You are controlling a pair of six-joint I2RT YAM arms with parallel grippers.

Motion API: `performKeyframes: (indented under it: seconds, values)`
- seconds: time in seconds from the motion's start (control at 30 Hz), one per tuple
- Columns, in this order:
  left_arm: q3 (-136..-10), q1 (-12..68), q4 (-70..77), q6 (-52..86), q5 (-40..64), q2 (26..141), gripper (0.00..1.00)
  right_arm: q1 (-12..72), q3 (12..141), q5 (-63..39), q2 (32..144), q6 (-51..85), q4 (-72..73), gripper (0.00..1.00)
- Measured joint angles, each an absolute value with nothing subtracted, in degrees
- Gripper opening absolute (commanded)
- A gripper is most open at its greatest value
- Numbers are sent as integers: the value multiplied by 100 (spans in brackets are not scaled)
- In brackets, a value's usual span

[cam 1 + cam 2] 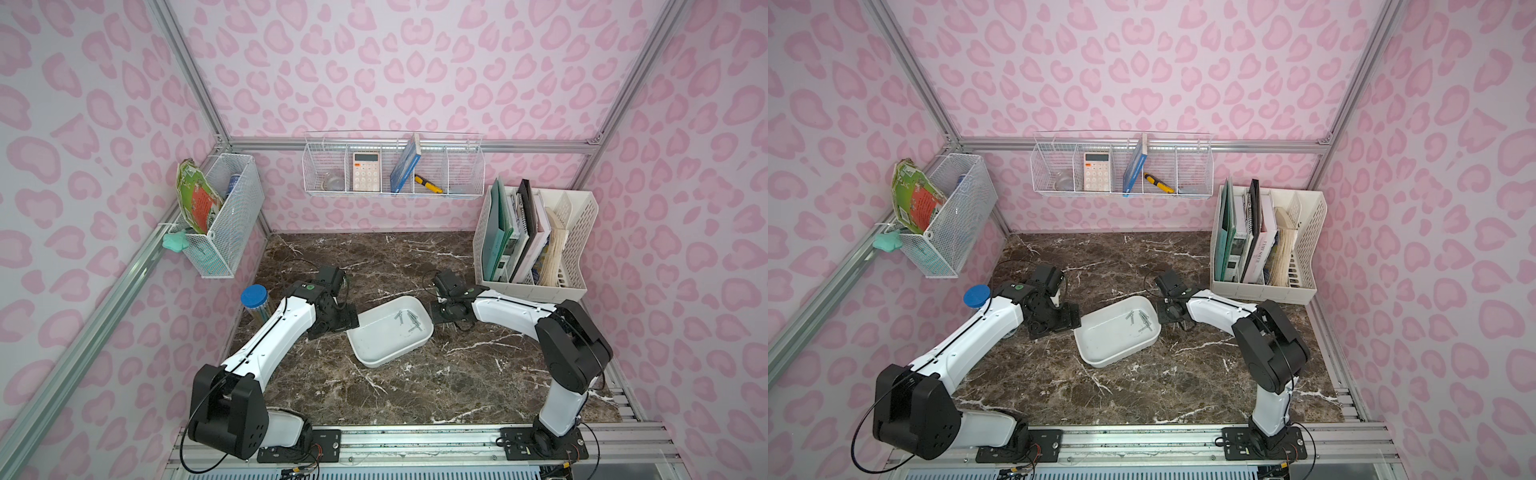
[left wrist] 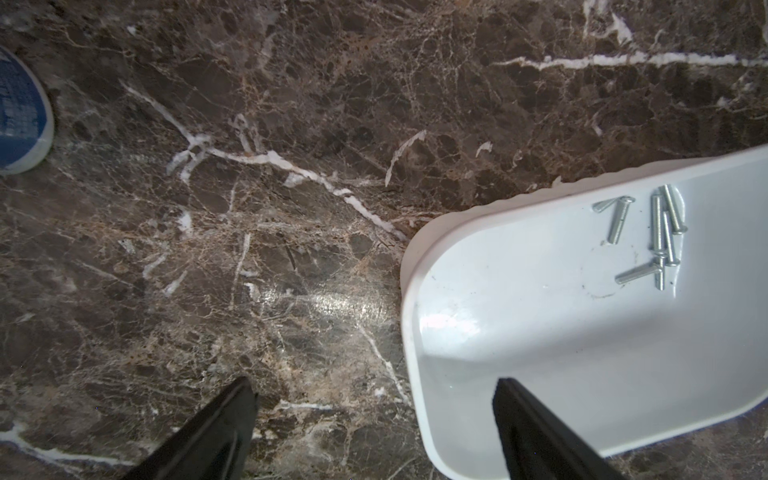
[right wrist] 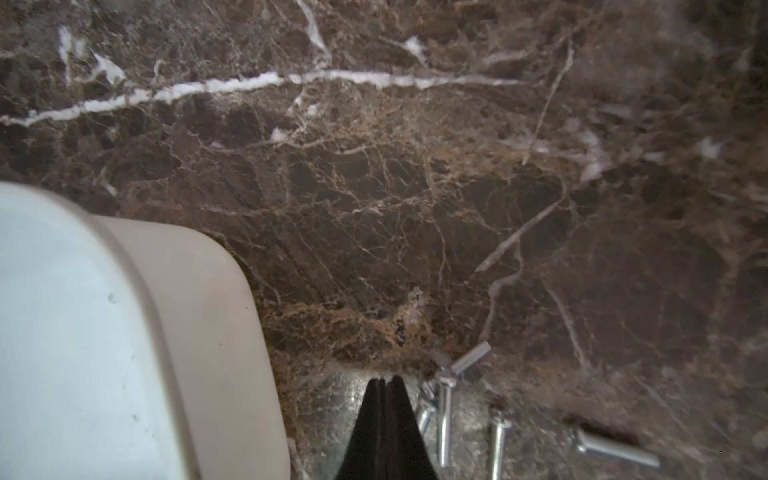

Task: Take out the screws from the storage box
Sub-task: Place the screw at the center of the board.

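The storage box point(image 1: 376, 360), a shallow white tray, lies at an angle in the middle of the marble table, in both top views point(image 1: 1100, 355). Several silver screws point(image 1: 409, 322) lie bunched in its far right corner, and the left wrist view shows them too point(image 2: 660, 232). My left gripper point(image 2: 376, 384) is open and straddles the box's left rim point(image 2: 409, 299), one finger over the inside and one over the table. My right gripper point(image 3: 386, 380) is shut with nothing between its tips, just right of the box point(image 3: 199, 316). Several more screws point(image 3: 444, 415) lie on the table beside it.
A jar with a blue lid point(image 1: 254, 299) stands left of the left arm. A white file organizer point(image 1: 536, 245) with books sits at the back right. Wire baskets hang on the back wall point(image 1: 392, 166) and the left wall point(image 1: 220, 212).
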State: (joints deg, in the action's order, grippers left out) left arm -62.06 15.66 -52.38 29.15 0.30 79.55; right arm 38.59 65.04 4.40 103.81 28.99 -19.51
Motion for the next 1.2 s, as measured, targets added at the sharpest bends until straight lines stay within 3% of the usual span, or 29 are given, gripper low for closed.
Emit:
performKeyframes:
  seconds: [0.4, 0.77, 1.2]
  values:
    - [-6211, 1566, -5240, 2871, 19, 7953, 97, 3854, 6294, 565, 9745, 2971, -1774, 22]
    - [-6305, 1566, -5389, 2875, -73, 7942, 99, 4488, 6694, 836, 9537, 2602, -1678, 40]
    - [-6283, 1570, -5384, 2827, 158, 7981, 98, 4917, 7699, 923, 10820, 2222, -2171, 37]
